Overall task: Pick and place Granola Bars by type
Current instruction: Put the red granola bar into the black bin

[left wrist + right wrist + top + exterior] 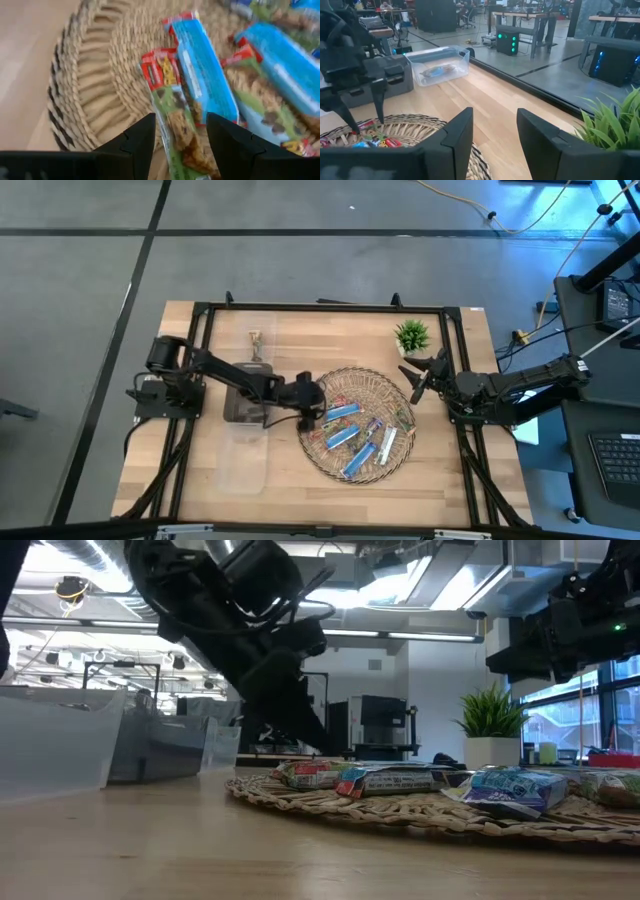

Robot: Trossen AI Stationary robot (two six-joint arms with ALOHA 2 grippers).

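Reaching into basket [395, 385] at left rim, left tool [180, 135] is held open, empty, fingers astride green bar [175, 115] beside blue bars [205, 75]. Descent should be kept straight, green bar alone pinched across width. Right tool [494, 131] waits parted, empty, near plant [411, 336].

High view: straight down over the whole table [200, 470]. Low view: level at tabletop height, facing the room beyond. Left wrist view: close above the woven tray [95, 95], shared with all views; right wrist view: farther back, across it.
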